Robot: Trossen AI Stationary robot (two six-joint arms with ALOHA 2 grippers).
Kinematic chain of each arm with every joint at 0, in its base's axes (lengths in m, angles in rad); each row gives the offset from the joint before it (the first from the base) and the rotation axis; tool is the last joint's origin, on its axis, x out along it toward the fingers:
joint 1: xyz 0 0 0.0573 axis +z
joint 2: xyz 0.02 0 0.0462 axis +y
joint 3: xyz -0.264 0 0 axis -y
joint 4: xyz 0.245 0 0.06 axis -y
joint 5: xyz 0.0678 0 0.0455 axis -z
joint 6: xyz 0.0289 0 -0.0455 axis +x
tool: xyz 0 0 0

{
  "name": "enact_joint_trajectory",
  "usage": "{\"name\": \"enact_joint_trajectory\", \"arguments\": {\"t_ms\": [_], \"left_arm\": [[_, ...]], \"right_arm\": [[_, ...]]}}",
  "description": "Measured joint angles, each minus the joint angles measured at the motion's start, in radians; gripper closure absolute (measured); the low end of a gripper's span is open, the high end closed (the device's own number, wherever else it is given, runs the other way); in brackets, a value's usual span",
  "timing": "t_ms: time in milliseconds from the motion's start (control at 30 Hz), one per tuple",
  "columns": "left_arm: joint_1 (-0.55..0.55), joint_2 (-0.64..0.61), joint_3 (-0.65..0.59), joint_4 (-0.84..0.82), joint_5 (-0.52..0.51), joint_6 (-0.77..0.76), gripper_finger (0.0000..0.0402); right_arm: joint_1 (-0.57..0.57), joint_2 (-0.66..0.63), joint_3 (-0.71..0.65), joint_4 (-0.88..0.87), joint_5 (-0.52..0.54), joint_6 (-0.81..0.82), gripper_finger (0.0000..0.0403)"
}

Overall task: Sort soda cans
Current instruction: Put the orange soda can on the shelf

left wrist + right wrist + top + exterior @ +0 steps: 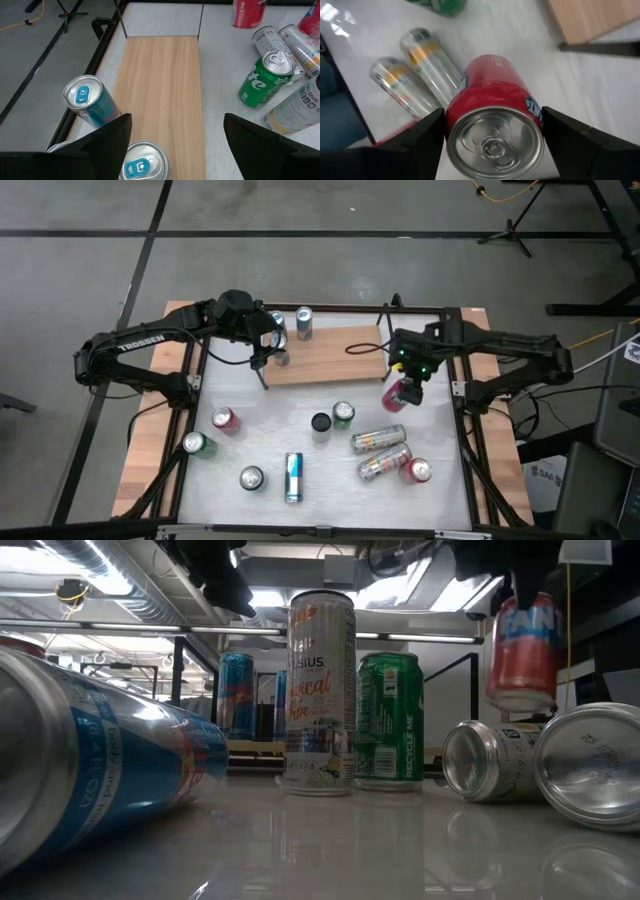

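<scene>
Red can [492,122], base hidden, held by right pincer [404,392]; left pincer [177,140] wide.

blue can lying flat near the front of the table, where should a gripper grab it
Grip the blue can across the middle of its body, coming straight down from above. It lies on its side with bare table on both long sides, so the fingers could straddle it.

A robotics lab or workshop is being shown. 2 dark arms [140,355] are being carried on a framed table [320,480] standing on a grey concrete floor [80,270] marked with dark lines. A tripod stand [512,228] and a yellow cable [500,192] are being seen on the floor. Exposed ceiling ducts [90,580] and strip lights [120,628] are being shown overhead.
</scene>
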Motion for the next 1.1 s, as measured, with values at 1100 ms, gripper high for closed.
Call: {"name": "enact_joint_trajectory", "arguments": {"t_ms": [1100], "left_arm": [[0.0,0.0,0.0,0.002,0.0,0.0,0.0096]], "right_arm": [[-0.035,0.0,0.0,0.399,0.012,-0.066,0.0114]]}}
